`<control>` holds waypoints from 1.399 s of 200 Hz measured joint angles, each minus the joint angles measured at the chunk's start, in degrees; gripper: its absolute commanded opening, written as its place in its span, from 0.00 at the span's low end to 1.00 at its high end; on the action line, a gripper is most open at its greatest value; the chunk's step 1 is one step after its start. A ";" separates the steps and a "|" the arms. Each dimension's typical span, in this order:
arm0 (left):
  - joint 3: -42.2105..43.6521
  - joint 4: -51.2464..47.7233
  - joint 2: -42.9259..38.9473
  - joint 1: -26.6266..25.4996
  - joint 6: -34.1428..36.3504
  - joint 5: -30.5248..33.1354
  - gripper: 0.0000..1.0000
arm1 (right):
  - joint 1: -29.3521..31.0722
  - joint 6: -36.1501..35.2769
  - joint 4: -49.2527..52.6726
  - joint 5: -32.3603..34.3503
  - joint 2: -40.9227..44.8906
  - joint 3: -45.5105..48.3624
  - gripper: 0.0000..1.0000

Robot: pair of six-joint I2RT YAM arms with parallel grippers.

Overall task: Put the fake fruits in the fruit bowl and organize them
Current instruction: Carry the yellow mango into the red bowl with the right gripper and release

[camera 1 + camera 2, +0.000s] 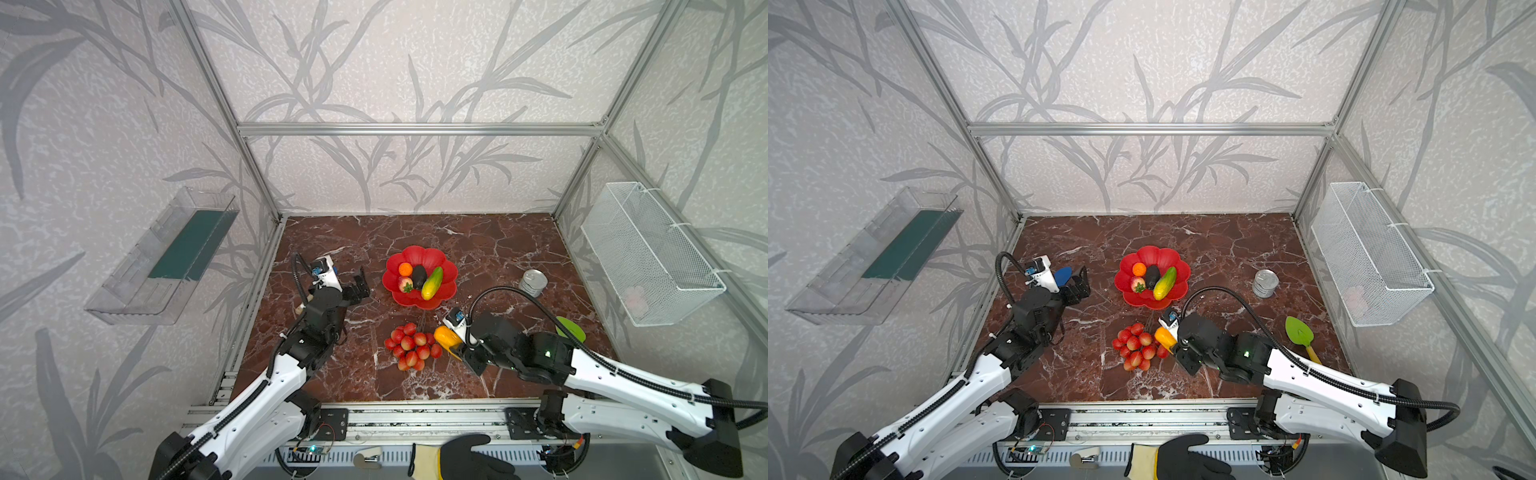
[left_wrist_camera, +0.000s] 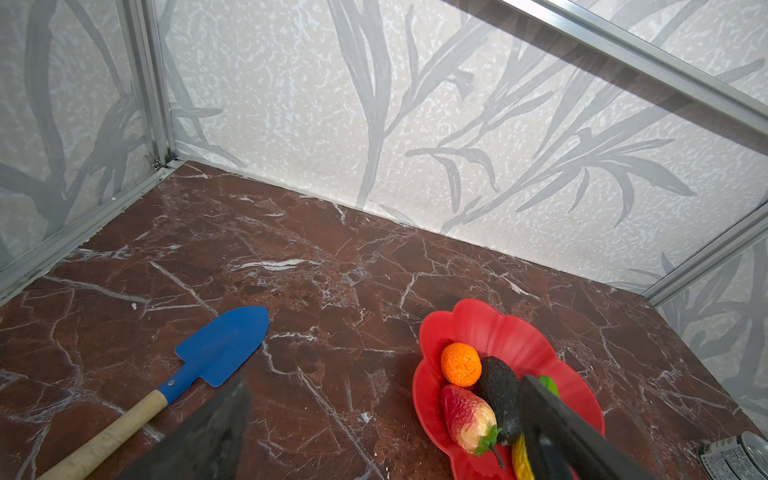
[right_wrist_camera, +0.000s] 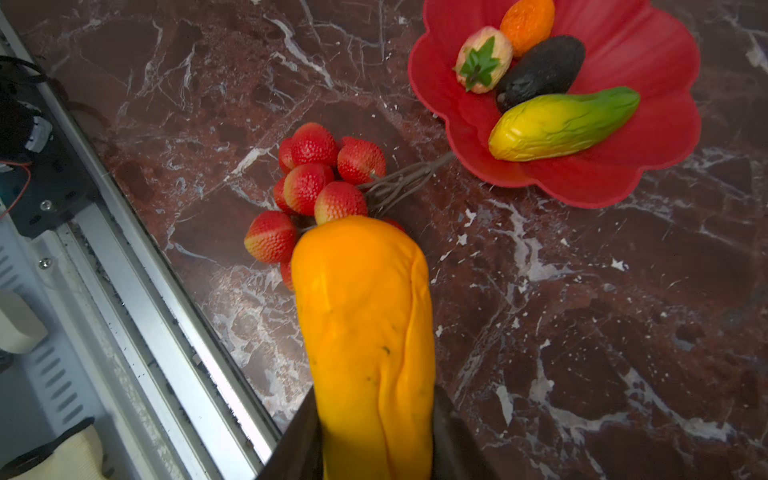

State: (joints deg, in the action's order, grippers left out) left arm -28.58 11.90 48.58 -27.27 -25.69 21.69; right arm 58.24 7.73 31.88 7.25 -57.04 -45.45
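The red flower-shaped fruit bowl [image 1: 415, 253] [image 1: 1152, 253] sits mid-table. In it lie a small orange [image 1: 405, 269], a dark avocado [image 1: 419, 276], a strawberry [image 1: 404, 284] and a green-yellow oblong fruit [image 1: 432, 283]. The red lychee bunch [image 1: 411, 345] [image 3: 316, 174] lies on the table in front of the bowl. My right gripper [image 1: 455, 348] [image 3: 374, 436] is shut on the yellow-orange oblong fruit [image 3: 361, 311], right beside the bunch. My left gripper [image 1: 359, 283] [image 2: 382, 384] hangs open and empty left of the bowl.
A silver can [image 1: 533, 282] stands right of the bowl. A blue trowel [image 2: 224, 345] lies by the left arm and a green trowel [image 1: 1298, 330] at the right. The walls carry a white wire basket [image 1: 648, 253] and a clear shelf [image 1: 166, 257]. A glove rests at the front rail.
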 measured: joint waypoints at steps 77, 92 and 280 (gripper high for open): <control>0.24 -7.23 -7.96 0.72 -0.52 -0.46 0.99 | -13.40 -17.57 -17.09 -6.43 -29.14 -16.46 0.28; 1.07 -8.24 -10.47 0.85 -0.83 -0.20 0.99 | -14.38 -20.50 -18.75 -8.07 -32.94 -17.70 0.28; -5.14 -14.58 -2.91 1.51 1.01 -9.18 0.86 | -17.18 -23.28 -30.56 -13.22 -36.33 -15.78 0.91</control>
State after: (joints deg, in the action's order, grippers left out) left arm -33.71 -2.68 45.67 -25.76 -24.69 12.51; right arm 41.06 -15.55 1.32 -5.98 -93.36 -61.23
